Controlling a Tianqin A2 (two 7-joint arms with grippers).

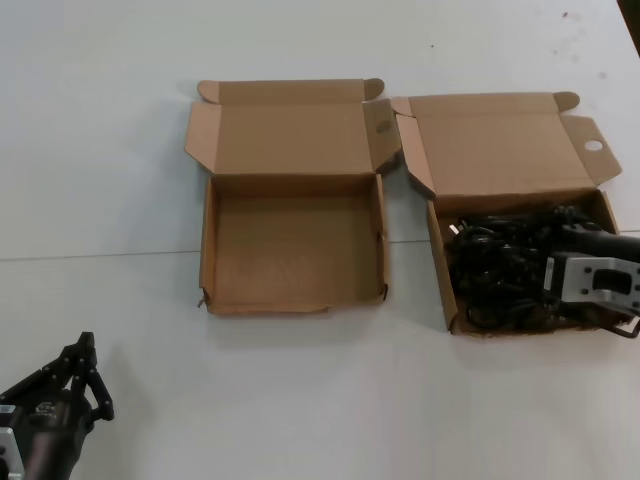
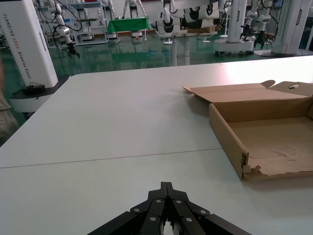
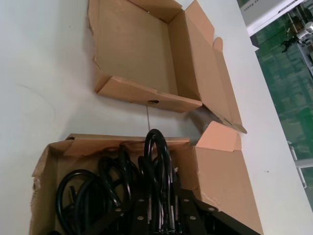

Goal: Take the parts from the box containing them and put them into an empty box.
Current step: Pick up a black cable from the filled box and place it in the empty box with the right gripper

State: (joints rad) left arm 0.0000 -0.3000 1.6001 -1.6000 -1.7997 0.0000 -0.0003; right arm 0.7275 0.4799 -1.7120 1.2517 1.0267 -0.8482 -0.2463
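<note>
Black coiled power cords, the parts (image 1: 490,265), fill the right-hand cardboard box (image 1: 437,255), whose lid flap has a round hole (image 1: 594,146). My right gripper (image 1: 535,278) reaches down into that box. In the right wrist view its fingers (image 3: 142,208) are closing on a loop of cord (image 3: 157,147) that rises between them. The empty box (image 1: 295,245) lies open to the left of the full one, with a ragged front edge. My left gripper (image 1: 86,348) is parked near the front left of the table, shut on nothing (image 2: 167,186).
Both boxes have their lids folded back over the white table (image 1: 120,150). The two boxes sit side by side with a narrow gap (image 1: 408,230) between them. The empty box's right wall (image 3: 146,93) stands between the two floors.
</note>
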